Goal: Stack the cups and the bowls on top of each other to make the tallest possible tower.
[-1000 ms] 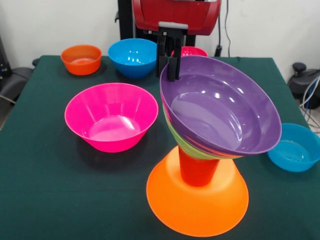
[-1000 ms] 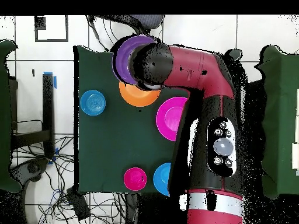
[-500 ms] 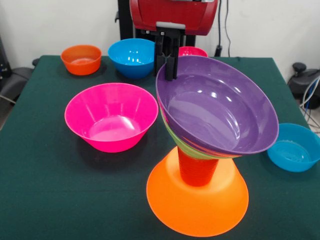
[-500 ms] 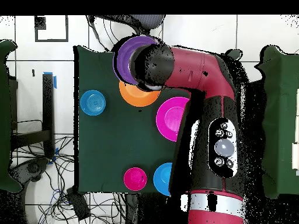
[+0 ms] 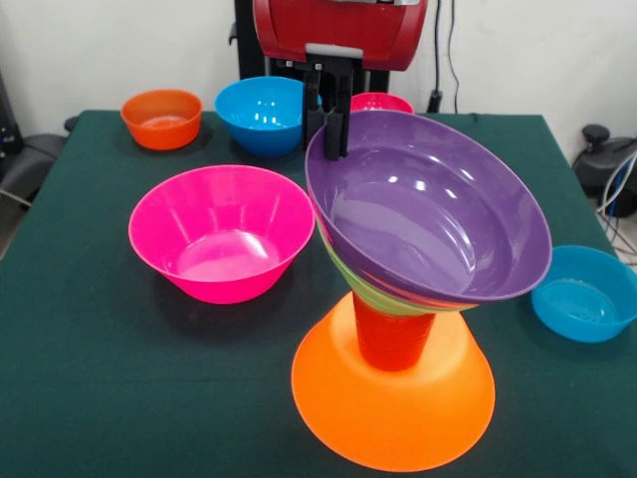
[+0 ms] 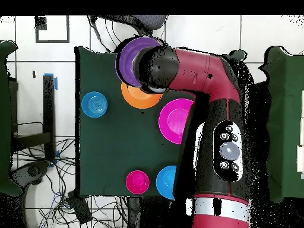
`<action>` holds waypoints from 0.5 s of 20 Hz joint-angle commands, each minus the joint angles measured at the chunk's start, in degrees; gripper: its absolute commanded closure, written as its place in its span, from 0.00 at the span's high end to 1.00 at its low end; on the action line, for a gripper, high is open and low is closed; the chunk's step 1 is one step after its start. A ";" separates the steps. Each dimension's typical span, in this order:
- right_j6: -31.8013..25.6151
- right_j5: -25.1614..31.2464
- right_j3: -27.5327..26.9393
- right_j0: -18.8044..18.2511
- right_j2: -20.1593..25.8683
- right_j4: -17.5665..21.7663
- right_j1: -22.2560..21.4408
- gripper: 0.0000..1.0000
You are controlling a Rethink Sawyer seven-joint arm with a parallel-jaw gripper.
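- Tower (image 5: pixel 398 329) sits at the near side of the green-clothed worktop (image 5: pixel 90 378) in the front view: large glossy orange plastic bowl (image 5: pixel 393 403), rim down, is the base.
- Small orange-red ribbed plastic tumbler (image 5: pixel 390 337) stands on the base's upturned bottom.
- On the tumbler: a green plastic bowl (image 5: pixel 373 291), only its edge showing, with the wide purple plastic bowl (image 5: pixel 428 214) nested in it. Both are tilted steeply, open side towards the camera and overhanging the base to the right.
- Black claw (image 5: pixel 330 124) under the red arm head (image 5: pixel 338 28) is at the purple bowl's far, raised rim. Fingers straddle the rim and look clamped on it, one in front showing and one behind.
- Overhead: the red arm (image 6: pixel 208 107) covers most of the tower; purple bowl (image 6: pixel 133 56) and a crescent of the orange base (image 6: pixel 138 98) show.
- Loose bowls, all upright: large pink plastic bowl (image 5: pixel 221 231) left of the tower, apart from it; blue plastic bowl (image 5: pixel 264 113) and small orange plastic bowl (image 5: pixel 161 118) at the far left.
- Small pink-red plastic bowl (image 5: pixel 383 102) is mostly hidden behind the claw and the purple rim.
- Another small blue plastic bowl (image 5: pixel 587 294) at the right edge, partly behind the purple bowl.
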State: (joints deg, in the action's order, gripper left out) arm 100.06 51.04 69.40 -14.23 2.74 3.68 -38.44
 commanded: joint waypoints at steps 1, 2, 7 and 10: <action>-0.30 0.85 8.08 -0.40 2.20 3.07 3.94 0.00; -0.22 0.92 7.83 -0.29 2.13 3.18 4.12 0.00; 0.26 0.99 7.01 0.22 1.80 3.62 4.76 0.00; 0.32 0.34 7.14 0.18 1.94 3.58 4.84 0.00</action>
State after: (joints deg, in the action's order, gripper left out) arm 100.06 51.04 69.40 -14.23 2.74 3.68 -38.44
